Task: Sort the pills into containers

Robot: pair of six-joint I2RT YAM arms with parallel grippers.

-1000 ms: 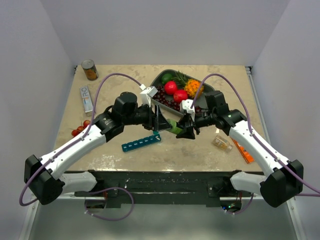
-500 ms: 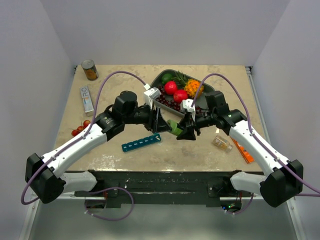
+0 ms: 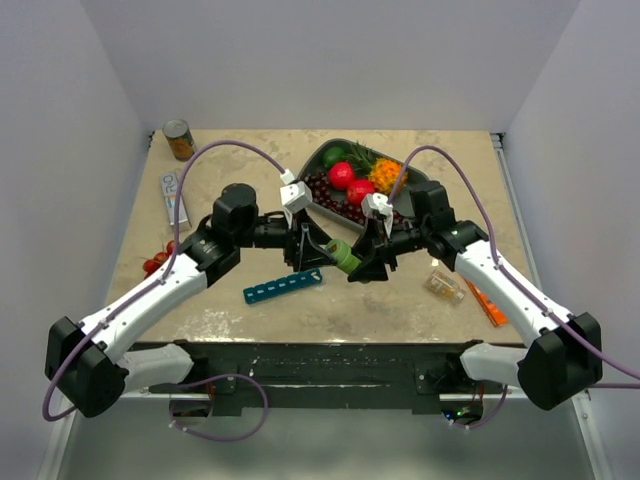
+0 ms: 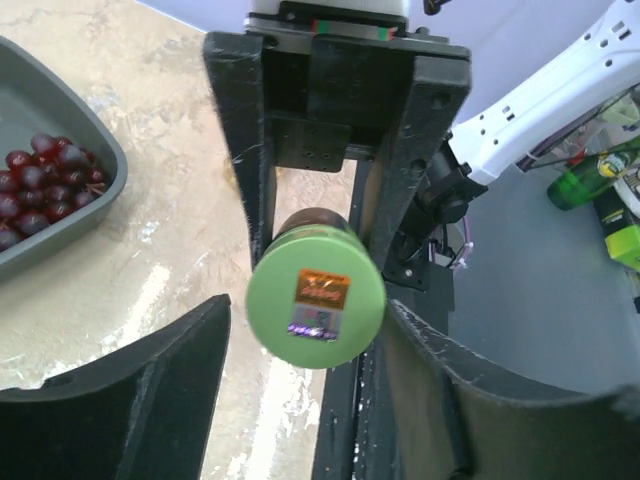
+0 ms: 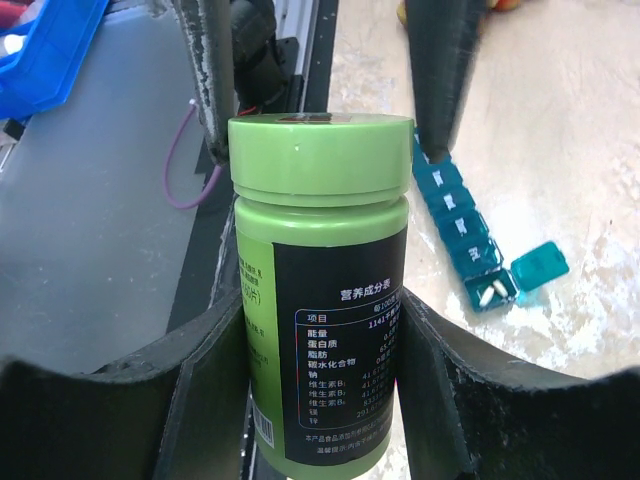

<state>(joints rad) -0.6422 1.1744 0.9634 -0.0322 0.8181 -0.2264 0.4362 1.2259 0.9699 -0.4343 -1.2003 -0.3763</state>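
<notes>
My right gripper (image 3: 366, 262) (image 5: 320, 305) is shut on the body of a green pill bottle (image 3: 342, 254) (image 5: 320, 300) with a black label, held above the table with its green lid on. The lid (image 4: 315, 300) faces my left gripper (image 3: 316, 252) (image 4: 308, 303). That gripper is open, its fingertips on either side of the lid. One finger touches the lid and a small gap shows at the other. The teal containers strip (image 3: 283, 286) (image 5: 452, 210) lies on the table below. Its end compartment is open and holds two white pills (image 5: 491, 290).
A dark grey fruit tray (image 3: 326, 147) (image 4: 70, 130) with grapes and red fruit sits behind the grippers. A can (image 3: 179, 140), a white box (image 3: 174, 198) and small tomatoes (image 3: 160, 260) are at the left. A clear packet (image 3: 443, 286) and an orange item (image 3: 487, 303) lie at the right.
My left arm has drawn back a little to the left, and its jaws have widened around the lid. The right gripper still holds the bottle in about the same place.
</notes>
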